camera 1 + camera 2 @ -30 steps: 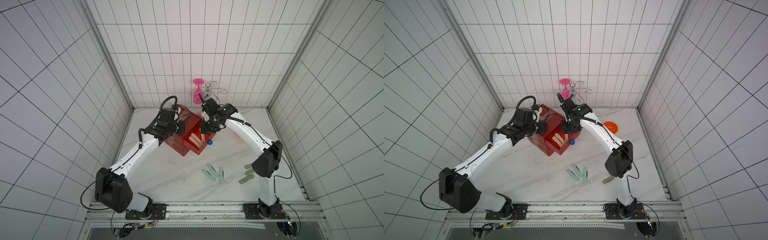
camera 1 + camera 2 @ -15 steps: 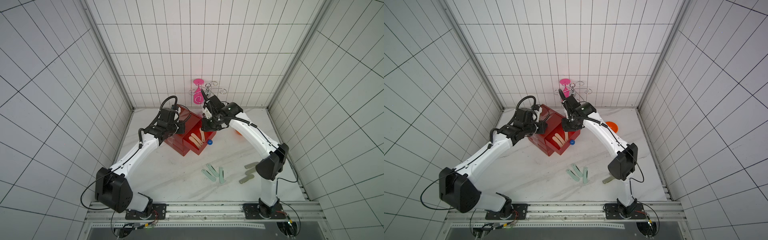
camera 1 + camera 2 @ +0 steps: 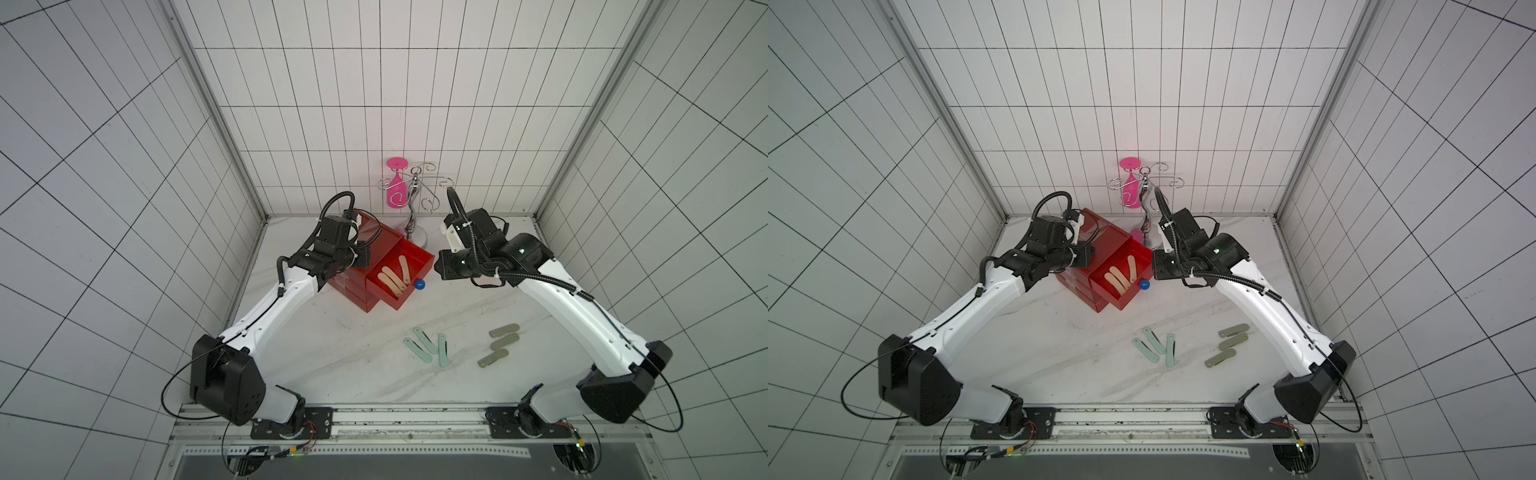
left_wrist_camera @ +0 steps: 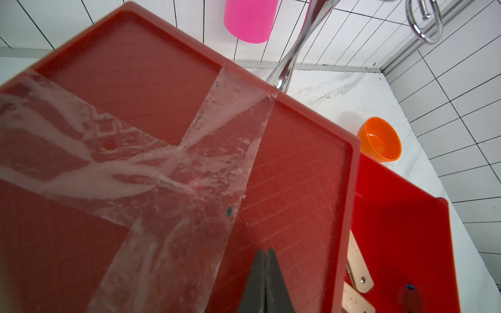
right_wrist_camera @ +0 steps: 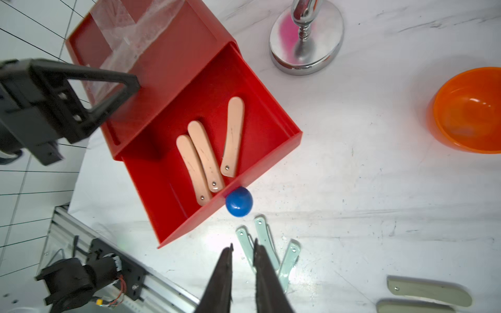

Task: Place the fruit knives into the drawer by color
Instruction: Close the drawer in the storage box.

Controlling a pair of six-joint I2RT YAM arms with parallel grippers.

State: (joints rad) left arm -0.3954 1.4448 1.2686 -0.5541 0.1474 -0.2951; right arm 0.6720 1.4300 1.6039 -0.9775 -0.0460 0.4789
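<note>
The red chest (image 3: 384, 241) stands near the table's back edge, its top drawer (image 5: 162, 173) pulled out with three peach knives (image 5: 206, 155) inside. Green knives (image 3: 428, 347) and grey knives (image 3: 503, 343) lie nearer the front edge. The left gripper (image 4: 265, 260), fingers together, is over the chest's taped top; the right gripper (image 5: 243, 245) is slightly parted and empty. Only the wrist views show the orange bowl (image 5: 469, 111).

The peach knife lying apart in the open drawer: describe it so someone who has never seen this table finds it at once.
Find the red chest at the back of the white table; its top drawer is pulled out, blue knob in front. Three peach knives lie inside: two side by side, and the lone knife angles away from them, nearer the chrome stand.
</note>
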